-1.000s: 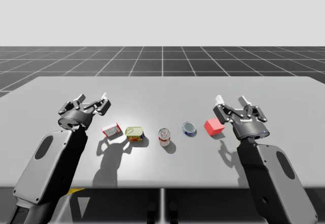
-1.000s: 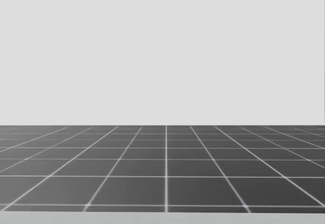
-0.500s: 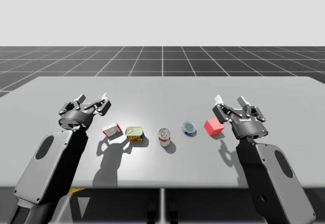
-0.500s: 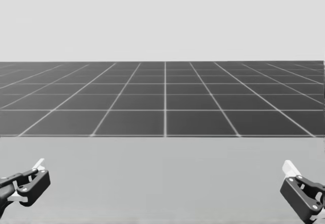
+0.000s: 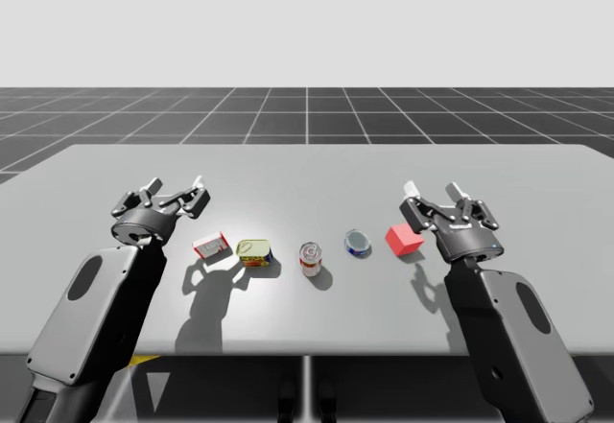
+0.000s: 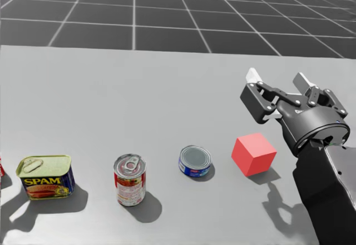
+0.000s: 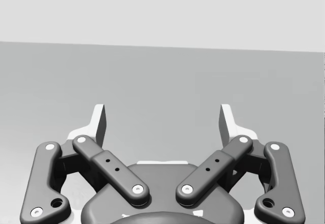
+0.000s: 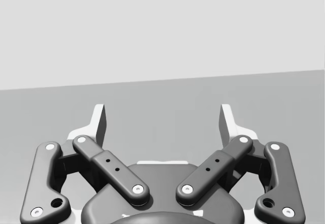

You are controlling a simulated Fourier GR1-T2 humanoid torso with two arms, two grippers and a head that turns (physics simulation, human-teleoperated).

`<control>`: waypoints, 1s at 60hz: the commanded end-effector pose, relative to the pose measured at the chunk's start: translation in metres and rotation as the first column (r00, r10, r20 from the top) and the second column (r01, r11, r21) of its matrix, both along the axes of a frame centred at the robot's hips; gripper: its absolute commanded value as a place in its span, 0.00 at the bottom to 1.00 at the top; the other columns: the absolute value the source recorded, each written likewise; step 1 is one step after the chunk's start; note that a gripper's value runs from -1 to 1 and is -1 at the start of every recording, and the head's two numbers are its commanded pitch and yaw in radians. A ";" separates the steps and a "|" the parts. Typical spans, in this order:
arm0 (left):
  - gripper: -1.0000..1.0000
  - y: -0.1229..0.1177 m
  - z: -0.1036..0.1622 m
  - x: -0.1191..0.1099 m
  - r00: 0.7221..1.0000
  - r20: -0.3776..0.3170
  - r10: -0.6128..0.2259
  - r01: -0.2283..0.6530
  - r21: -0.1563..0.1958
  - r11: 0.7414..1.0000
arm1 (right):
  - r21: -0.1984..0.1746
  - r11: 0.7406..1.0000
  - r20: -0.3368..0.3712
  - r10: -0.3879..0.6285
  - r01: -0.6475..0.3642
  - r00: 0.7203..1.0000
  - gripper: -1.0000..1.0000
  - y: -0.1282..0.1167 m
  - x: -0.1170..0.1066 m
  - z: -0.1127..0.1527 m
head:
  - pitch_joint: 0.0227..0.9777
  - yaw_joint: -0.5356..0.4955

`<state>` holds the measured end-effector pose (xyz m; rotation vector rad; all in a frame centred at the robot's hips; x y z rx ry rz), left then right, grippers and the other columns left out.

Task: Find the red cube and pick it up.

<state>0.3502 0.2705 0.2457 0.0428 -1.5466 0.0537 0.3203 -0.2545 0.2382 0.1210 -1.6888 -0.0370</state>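
high view: the red cube (image 5: 404,240) sits on the table (image 5: 307,169) at the right end of a row: a red and white box (image 5: 210,246), a yellow tin (image 5: 254,250), a red can (image 5: 311,258), a blue can (image 5: 357,243), then the cube. my right gripper (image 5: 432,193) hangs just beside the cube, to its right and a little beyond it, with its fingers spread wide and nothing in them. my left gripper (image 5: 177,191) is well apart from the cube, near the box. it is also wide open and empty.

head view: the cube rests flat, turned so that a corner faces me. it is near the blue can but apart from it. the right gripper is beside and beyond the cube, not touching it, and its fingers point away across the table.

left wrist view: both fingers are splayed wide, with nothing between them and plain table ahead.

right wrist view: the same wide, empty spread, with table ahead.

what could go wrong, as i judge it: the fingers are not aimed at the cube, so the wrist has to turn and drop first. if it comes down short, a fingertip could land on top of the cube or shove it towards the blue can. because the cube sits at an angle, fingers closing on its corners rather than its flat faces could twist it out of the grip.
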 end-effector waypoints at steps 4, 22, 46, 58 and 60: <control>0.00 -0.003 0.001 0.000 1.000 0.004 -0.010 0.010 0.001 1.000 | -0.005 1.000 -0.008 -0.002 0.002 1.000 0.00 0.001 0.000 -0.001 | 0.73 0.23; 0.00 -0.004 0.000 0.001 1.000 0.002 -0.019 0.019 -0.003 1.000 | -0.008 0.999 -0.024 0.039 -0.039 0.999 0.00 0.004 -0.001 -0.003 | 0.81 0.10; 0.00 -0.006 -0.002 0.001 1.000 -0.008 -0.018 0.018 -0.007 1.000 | -0.031 0.991 -0.111 0.129 -0.134 0.985 0.00 -0.014 -0.055 -0.007 | 0.80 0.11; 0.00 -0.006 -0.002 0.001 1.000 -0.006 -0.018 0.018 -0.007 1.000 | -0.079 0.987 -0.150 0.127 -0.140 0.980 0.00 -0.016 -0.072 -0.041 | 0.80 0.11; 0.00 -0.006 -0.002 0.001 1.000 -0.005 -0.018 0.018 -0.007 1.000 | -0.079 0.986 -0.157 0.132 -0.146 0.979 0.00 -0.016 -0.073 -0.045 | 0.80 0.11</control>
